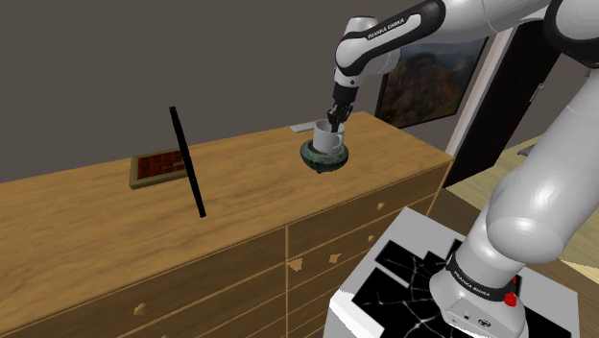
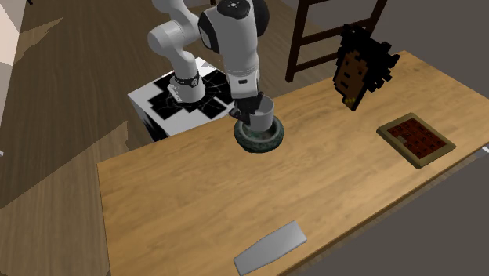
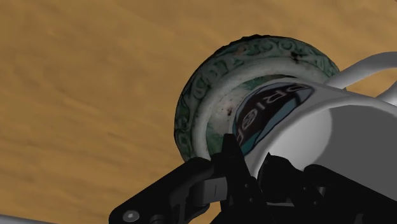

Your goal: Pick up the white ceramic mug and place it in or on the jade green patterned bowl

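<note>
Black two-finger gripper (image 1: 331, 125), clamped on rim of white ceramic mug w/ blue logo (image 1: 326, 140), holds it just above jade-green patterned bowl (image 1: 324, 159) nr wooden dresser top's (image 1: 240, 182) robot-side edge; best lower it into bowl, then open gently.

Dresser (image 2: 172, 196): bowl (image 2: 261, 139), tray (image 2: 416, 139), grey slab (image 2: 269, 247), flat figure (image 2: 359, 67).

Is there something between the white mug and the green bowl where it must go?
Nothing visible stands between them. The white mug is held just above the green bowl, with the pincer clasping its rim.
</note>
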### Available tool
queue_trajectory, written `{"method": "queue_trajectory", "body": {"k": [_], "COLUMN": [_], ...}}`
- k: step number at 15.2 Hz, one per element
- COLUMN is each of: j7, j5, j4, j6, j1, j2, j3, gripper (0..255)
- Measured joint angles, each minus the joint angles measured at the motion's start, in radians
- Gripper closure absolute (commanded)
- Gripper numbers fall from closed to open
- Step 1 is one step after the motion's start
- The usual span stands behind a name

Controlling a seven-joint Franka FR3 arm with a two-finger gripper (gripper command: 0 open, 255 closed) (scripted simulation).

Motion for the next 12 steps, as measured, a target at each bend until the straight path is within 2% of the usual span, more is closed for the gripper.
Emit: {"method": "queue_trajectory", "body": {"k": [7,8,12], "j7": [-0.004,-0.003,-0.004], "j5": [0.003,0.003,0.002], "j4": [-0.007,-0.006,-0.01], "j6": [0.016,0.016,0.016], "j1": [0.0,0.0,-0.001], "j2": [0.005,0.005,0.006], "j3": [-0.001,-0.001,-0.001], "gripper": [255,0,0]}}
